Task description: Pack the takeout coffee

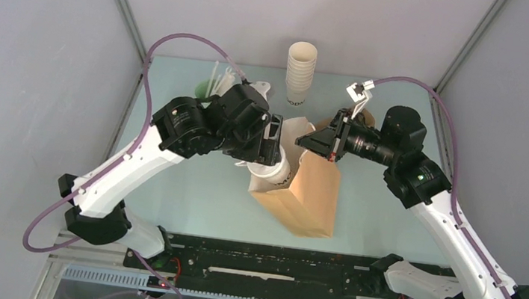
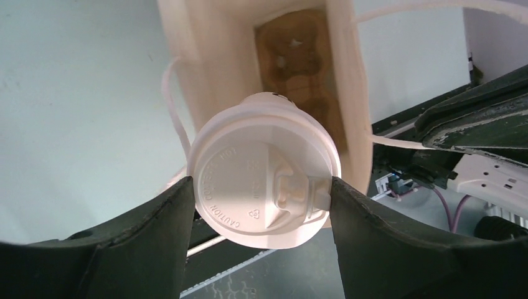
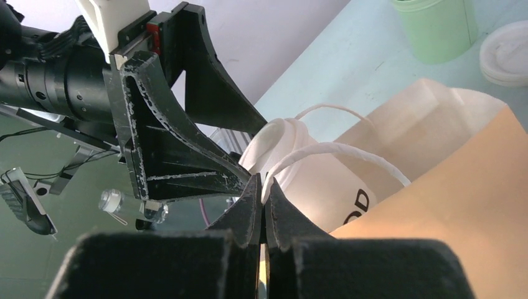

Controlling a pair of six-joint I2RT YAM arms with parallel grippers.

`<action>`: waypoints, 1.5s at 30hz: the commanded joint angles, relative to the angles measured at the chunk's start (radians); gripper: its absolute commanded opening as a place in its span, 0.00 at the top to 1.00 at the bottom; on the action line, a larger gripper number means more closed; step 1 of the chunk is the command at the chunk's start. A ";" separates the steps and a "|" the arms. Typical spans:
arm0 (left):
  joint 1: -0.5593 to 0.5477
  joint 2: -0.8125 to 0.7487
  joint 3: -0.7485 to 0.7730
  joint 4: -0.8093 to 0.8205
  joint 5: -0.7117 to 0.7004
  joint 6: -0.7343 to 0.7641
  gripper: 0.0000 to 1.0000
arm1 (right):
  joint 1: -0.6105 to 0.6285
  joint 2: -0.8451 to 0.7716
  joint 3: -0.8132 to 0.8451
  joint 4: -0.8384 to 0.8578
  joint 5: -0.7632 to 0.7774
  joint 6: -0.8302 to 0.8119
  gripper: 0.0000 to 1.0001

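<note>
left wrist view: the left gripper (image 2: 261, 190) clasps the takeout coffee (image 2: 258, 165) across its lid, one finger on each side. beyond it we look into the paper bag (image 2: 205, 56). the right wrist view shows the right gripper (image 3: 263, 187) pinched tight on the bag's handle (image 3: 339, 151). top view: the cup lies tilted in the bag's mouth, with its lid towards the left arm and its long axis running into the bag.

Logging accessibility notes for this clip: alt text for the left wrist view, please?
The left gripper holds the lidded takeout coffee between its dark fingers, at the open mouth of a paper bag. A brown cardboard insert shows deep inside the bag.
</note>
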 commanded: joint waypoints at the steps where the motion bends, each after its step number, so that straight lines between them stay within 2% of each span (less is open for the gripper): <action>1: -0.003 0.006 0.116 -0.083 -0.072 0.029 0.58 | -0.008 -0.003 0.041 0.040 -0.009 0.002 1.00; 3: 0.000 -0.006 0.140 -0.066 -0.060 0.039 0.58 | -0.010 0.004 0.041 0.036 -0.026 -0.007 1.00; 7: 0.000 -0.045 0.128 0.084 0.076 0.067 0.57 | -0.024 0.018 0.041 0.034 -0.083 -0.010 1.00; 11: 0.018 -0.108 0.027 0.234 0.207 0.086 0.57 | -0.043 0.034 0.041 0.059 -0.164 -0.006 1.00; 20: 0.111 -0.175 -0.199 0.341 0.406 0.034 0.57 | -0.095 0.048 0.041 0.050 -0.255 -0.025 1.00; 26: 0.115 -0.151 -0.242 0.321 0.383 0.072 0.57 | -0.096 0.056 0.041 0.057 -0.268 -0.019 1.00; 31: 0.115 -0.139 -0.231 0.269 0.297 0.077 0.59 | -0.096 0.057 0.041 0.061 -0.256 -0.015 1.00; 39: 0.080 -0.150 -0.257 0.262 0.155 -0.020 0.59 | -0.066 0.047 0.041 0.073 -0.111 0.012 1.00; 45: 0.057 -0.125 -0.259 0.286 0.113 -0.042 0.60 | -0.053 0.064 0.041 0.167 -0.096 0.054 1.00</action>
